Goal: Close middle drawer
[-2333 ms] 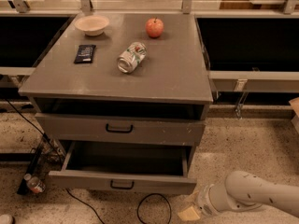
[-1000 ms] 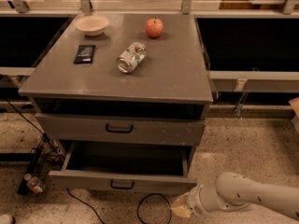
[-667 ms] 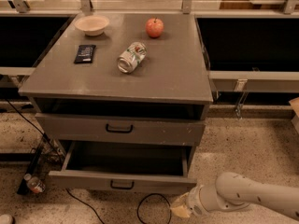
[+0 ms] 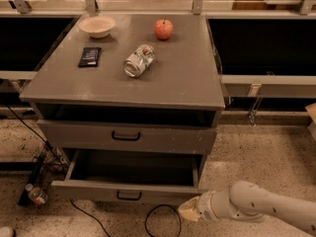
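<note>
The middle drawer (image 4: 129,194) is pulled out of the grey cabinet. Its inside is dark and looks empty, and its flat front carries a small black bar handle (image 4: 129,197). Above it a taller drawer front (image 4: 126,136) with a wider black handle sits pushed in. My gripper (image 4: 190,211), cream-tipped on a white arm that comes in from the lower right, is low near the floor. It is just in front of the right end of the open drawer's front, close to it or touching it.
On the cabinet top (image 4: 187,83) are a white bowl (image 4: 97,26), a red apple (image 4: 163,29), a can lying on its side (image 4: 138,60) and a flat black packet (image 4: 90,56). A black cable loop (image 4: 160,221) lies on the floor. Cables and a bottle (image 4: 35,195) lie at left.
My gripper has moved left and slightly down, from right of the drawer to its front's right end. The drawer stands as far out as before.
</note>
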{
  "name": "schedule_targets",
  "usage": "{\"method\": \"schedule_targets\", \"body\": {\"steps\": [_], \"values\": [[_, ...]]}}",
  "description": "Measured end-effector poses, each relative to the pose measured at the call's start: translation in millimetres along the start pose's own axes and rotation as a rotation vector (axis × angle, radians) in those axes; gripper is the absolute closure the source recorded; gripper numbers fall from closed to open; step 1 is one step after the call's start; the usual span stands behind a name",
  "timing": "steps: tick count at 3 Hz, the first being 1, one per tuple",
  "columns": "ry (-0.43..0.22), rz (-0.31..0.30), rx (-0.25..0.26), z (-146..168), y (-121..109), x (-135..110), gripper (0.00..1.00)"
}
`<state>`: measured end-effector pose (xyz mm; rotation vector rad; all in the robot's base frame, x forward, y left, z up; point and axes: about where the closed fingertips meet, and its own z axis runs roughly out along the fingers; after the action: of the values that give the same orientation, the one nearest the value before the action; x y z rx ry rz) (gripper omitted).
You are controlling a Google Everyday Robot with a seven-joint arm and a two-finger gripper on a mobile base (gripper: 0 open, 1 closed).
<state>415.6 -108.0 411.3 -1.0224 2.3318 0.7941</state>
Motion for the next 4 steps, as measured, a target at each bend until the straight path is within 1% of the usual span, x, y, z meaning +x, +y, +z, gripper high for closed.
{"method": "schedule_targets", "body": {"steps": [1, 3, 4], "values": [[-0.028, 0.002, 0.013, 4.1, -7.1, -6.9, 1.0], [-0.042, 0.001, 0.036, 7.4, -14.2, -14.4, 1.0], [-0.042, 0.001, 0.036, 7.5, -14.1, -14.4, 0.74]]}}
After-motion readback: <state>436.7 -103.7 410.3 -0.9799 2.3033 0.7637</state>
